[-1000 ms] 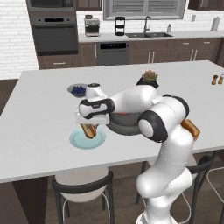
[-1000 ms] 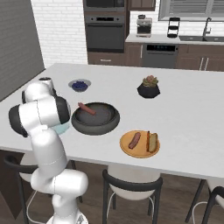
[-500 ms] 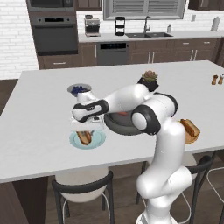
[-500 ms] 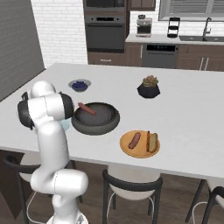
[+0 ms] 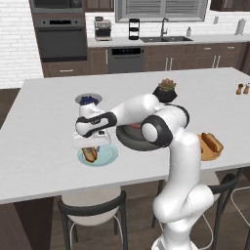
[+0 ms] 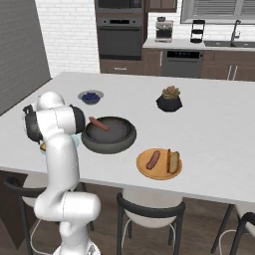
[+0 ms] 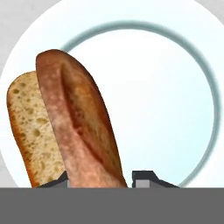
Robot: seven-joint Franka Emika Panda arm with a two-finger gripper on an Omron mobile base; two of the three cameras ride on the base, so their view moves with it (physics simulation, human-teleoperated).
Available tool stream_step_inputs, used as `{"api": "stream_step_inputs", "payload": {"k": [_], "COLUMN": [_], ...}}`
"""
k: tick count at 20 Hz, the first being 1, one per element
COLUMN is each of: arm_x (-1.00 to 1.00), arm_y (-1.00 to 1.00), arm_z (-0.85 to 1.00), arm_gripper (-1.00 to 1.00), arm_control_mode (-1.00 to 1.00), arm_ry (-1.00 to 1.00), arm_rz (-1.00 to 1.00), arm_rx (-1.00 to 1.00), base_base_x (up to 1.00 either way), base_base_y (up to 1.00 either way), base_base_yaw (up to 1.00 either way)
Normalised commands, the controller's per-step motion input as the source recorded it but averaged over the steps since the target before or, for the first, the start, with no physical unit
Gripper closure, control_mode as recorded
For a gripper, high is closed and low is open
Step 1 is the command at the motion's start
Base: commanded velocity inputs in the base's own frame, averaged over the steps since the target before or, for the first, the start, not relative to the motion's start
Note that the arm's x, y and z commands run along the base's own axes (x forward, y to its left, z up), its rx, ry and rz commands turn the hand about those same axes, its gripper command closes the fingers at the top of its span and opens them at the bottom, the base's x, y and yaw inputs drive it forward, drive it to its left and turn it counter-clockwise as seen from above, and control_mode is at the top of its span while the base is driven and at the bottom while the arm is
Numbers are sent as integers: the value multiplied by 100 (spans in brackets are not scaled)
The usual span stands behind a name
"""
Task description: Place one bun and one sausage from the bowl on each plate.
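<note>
On the long white table, the gripper hovers over the pale blue plate, fingers closed around the golden-tan bun. One reddish-brown sausage rests in the dark-grey bowl; dark cabinets line the far wall.

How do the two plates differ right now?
The blue plate lies at the counter's near edge, left of the bowl, under the hand; the orange plate lies right of the bowl with nothing above it. The blue plate carries a bun and no sausage; the orange plate carries a bun and a sausage. Both are flat and round.
</note>
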Motion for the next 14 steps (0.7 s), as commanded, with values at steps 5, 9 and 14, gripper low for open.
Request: {"api": "stream_step_inputs", "payload": {"k": [5,9,14], "arm_x": [0,0,0], "arm_y": [0,0,0], "arm_z": [-1,0,0], "arm_gripper": [-100,-100,-100], "arm_control_mode": [-100,-100,-100], "arm_ry": [0,0,-1], "arm_rz": [0,0,0], "arm_rx": [0,0,0], "base_base_x": [0,0,0], "base_base_y": [0,0,0], "base_base_yaw": [0,0,0]}}
